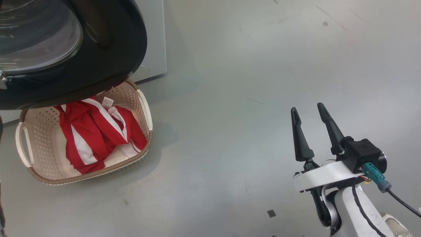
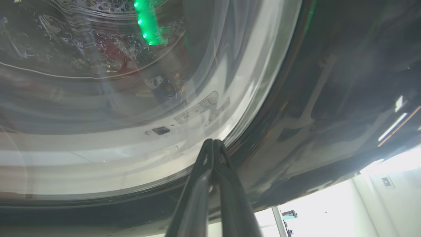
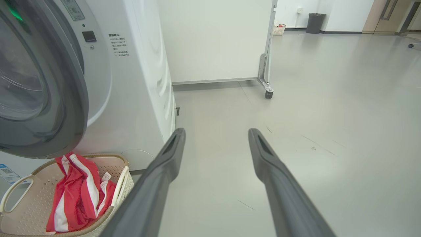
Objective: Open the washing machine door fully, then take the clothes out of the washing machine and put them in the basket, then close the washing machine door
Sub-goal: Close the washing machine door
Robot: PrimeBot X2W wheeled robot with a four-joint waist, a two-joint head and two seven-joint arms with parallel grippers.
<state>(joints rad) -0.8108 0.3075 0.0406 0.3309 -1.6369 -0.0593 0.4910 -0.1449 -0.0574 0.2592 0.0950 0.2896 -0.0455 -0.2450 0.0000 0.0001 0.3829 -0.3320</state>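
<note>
The washing machine door (image 1: pixel 115 49), a glossy black ring around bulging glass, hangs out over the back of the basket (image 1: pixel 149 141). The red and white striped clothes (image 1: pixel 95 131) lie inside the basket. Behind them stands the white washing machine (image 1: pixel 153 39). In the left wrist view my left gripper (image 2: pixel 213 142) is shut on nothing, its tips at the door (image 2: pixel 329 98) where glass meets black ring. My right gripper (image 1: pixel 307 108) stands open over bare floor, far right of the basket. The right wrist view has the right gripper (image 3: pixel 217 131), washing machine (image 3: pixel 131 98), door (image 3: pixel 65 82), basket (image 3: pixel 19 210) and clothes (image 3: pixel 75 194).
Grey floor (image 1: pixel 263 65) stretches to the right of the washer and the basket. A white partition on wheels (image 3: pixel 213 39) stands behind the washer. A dark bin (image 3: pixel 315 23) and a small basket (image 3: pixel 279 29) sit by the far wall.
</note>
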